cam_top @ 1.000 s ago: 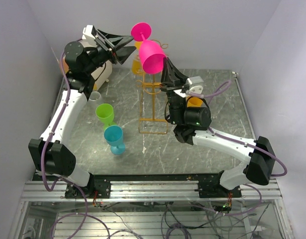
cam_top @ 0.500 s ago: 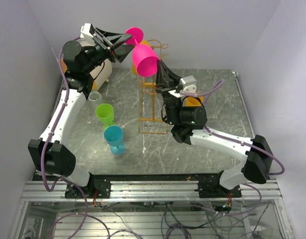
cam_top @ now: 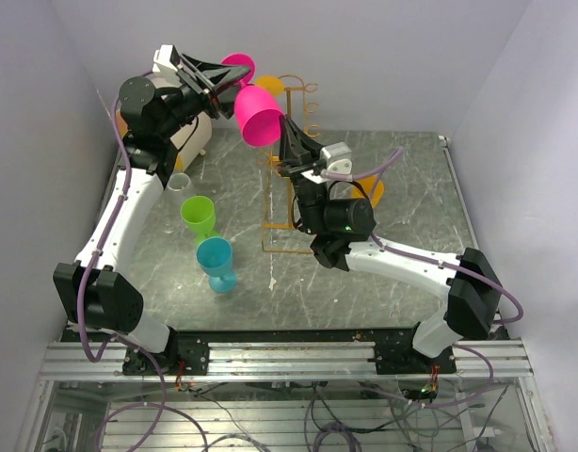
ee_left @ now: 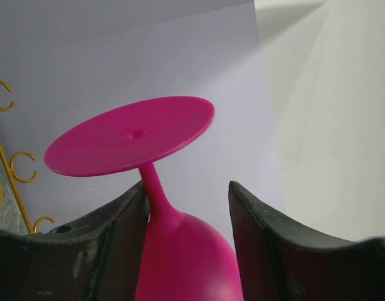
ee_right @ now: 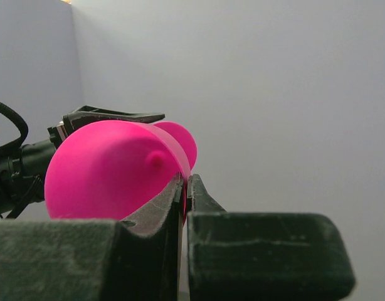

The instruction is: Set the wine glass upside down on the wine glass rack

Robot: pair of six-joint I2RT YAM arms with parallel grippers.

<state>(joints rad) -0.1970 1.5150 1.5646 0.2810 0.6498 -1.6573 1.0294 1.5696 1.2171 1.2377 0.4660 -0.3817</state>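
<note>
Pink plastic wine glass (cam_top: pixel 261 115) is hanging in the air, tilted, with its foot pointing up toward the back wall and its bowl mouth facing down and forward. It is sitting high above the table (cam_top: pixel 416 212), just left of the top of the wine glass rack (cam_top: pixel 268 212), and is not hooked on any loop.

My right gripper (cam_top: pixel 287 122) is reaching up from below and pinching the bowl's rim. In the right wrist view its fingers (ee_right: pixel 161 207) are pressing together on the thin pink wall, so it is closed on the glass.

My left gripper (cam_top: pixel 238 83) is coming in from the left at the stem. In the left wrist view its jaws are standing fairly wide on either side of the stem and the top of the bowl. The stem is sitting close to one finger (ee_left: pixel 126 219), with a clear gap to the other. I cannot tell whether the pads are touching the bowl lower down.

Orange-yellow rack is standing upright on the table at mid-depth, with its rectangular base just left of my right arm and its small loops showing at the left edge of the left wrist view.

Green glass (cam_top: pixel 198 215) and blue glass (cam_top: pixel 216 262) are standing upright on the table left of the rack, close together. A clear glass (cam_top: pixel 180 184) is standing just behind them.
</note>
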